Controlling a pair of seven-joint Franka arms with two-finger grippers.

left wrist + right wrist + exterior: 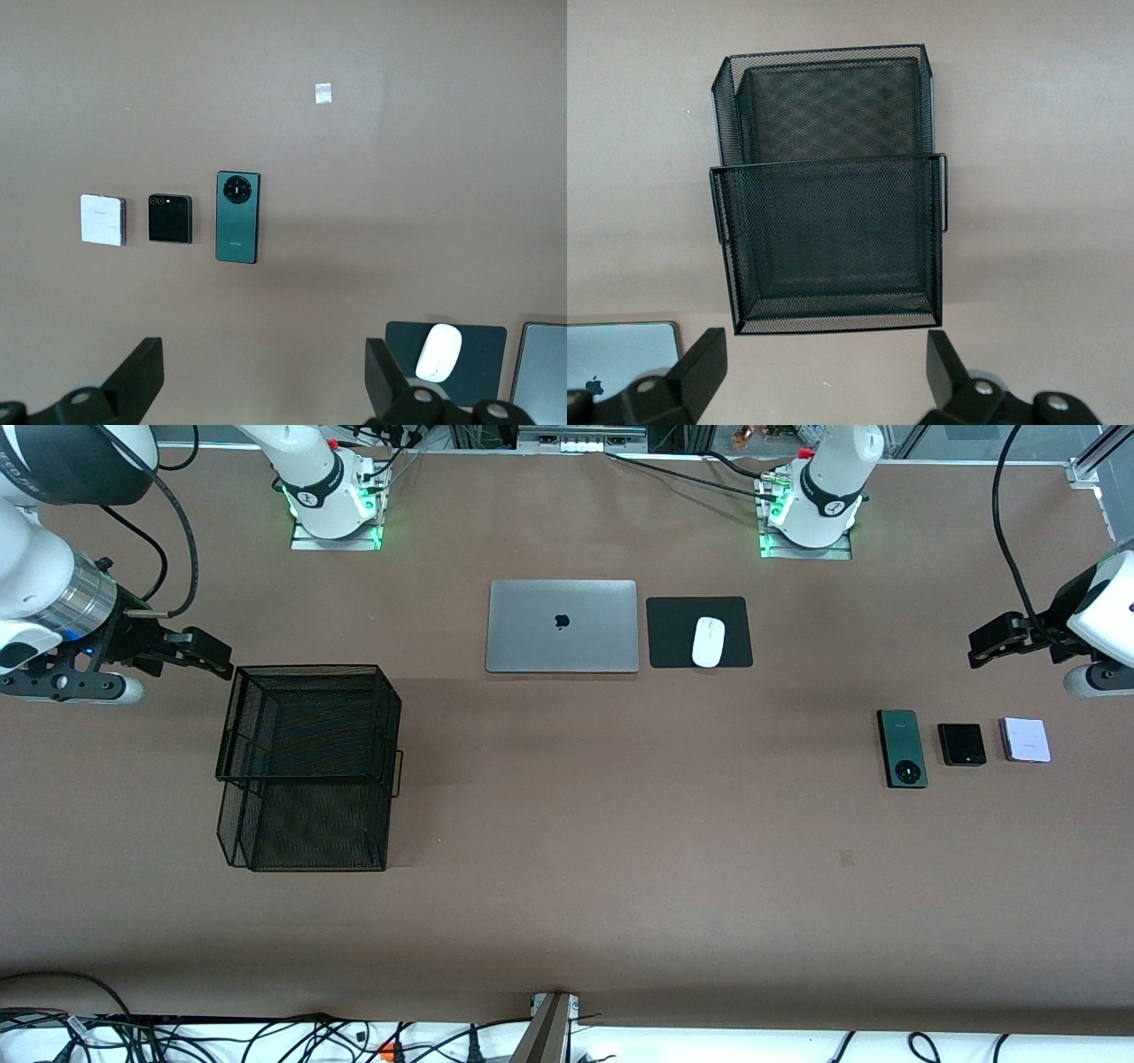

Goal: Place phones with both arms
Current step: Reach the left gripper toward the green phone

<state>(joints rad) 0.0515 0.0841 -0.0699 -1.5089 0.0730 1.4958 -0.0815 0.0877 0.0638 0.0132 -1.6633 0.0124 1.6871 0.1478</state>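
Nothing is being gripped yet; this looks like the start of the task. The dark-green phone (903,747), black phone (962,744) and lilac-white phone (1026,740) are lying in a row on the table (620,868) toward the left arm's end. The left end effector (997,640) is hovering spread open and empty near them, while the right end effector (199,651), also open, is waiting above the mesh basket (306,766). Next, the left arm probably needs to descend onto one phone.
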